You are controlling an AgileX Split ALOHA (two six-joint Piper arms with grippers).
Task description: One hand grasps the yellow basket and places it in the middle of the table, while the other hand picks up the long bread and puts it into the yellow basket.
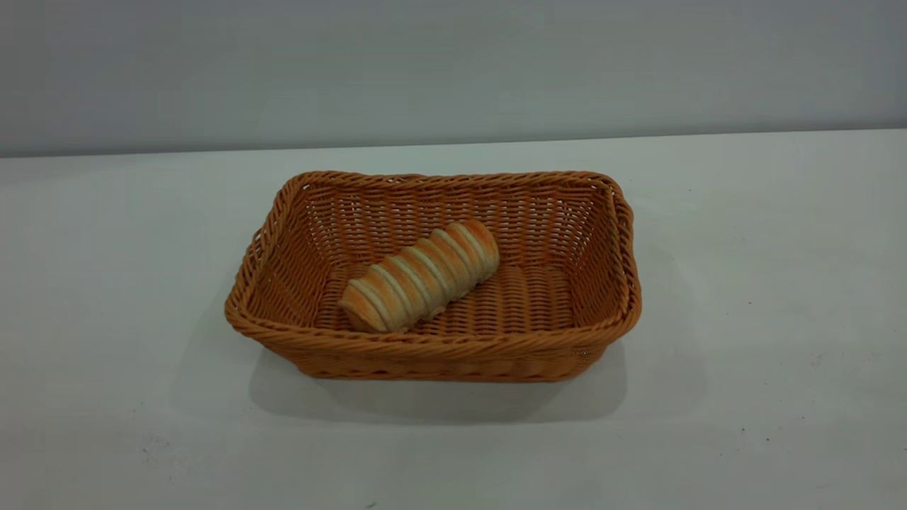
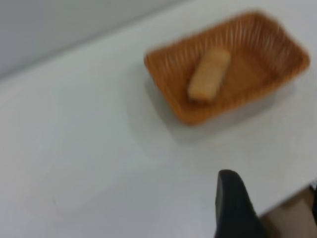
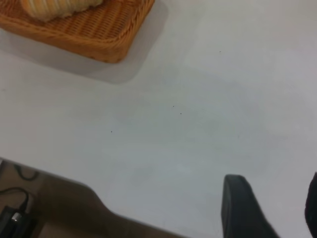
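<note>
One ridged, golden-and-cream striped long bread (image 1: pixel 419 275) we see lying diagonally in the orange-tan woven wicker basket (image 1: pixel 453 350) | white speckled table (image 1: pixel 744 283) | both grippers well apart from it, released.

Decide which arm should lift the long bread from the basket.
Left, probably: the long bread lies left of centre in the yellow basket. Left gripper, right gripper hang back, jaws partly open.

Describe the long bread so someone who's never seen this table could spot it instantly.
On the white table, find the yellow basket, the big woven wicker one standing about mid-table. The long bread lies inside it on the woven floor, angled diagonally, toward the left half. It's the only item in the basket: a small elongated loaf with crosswise golden-orange and cream stripes.
</note>
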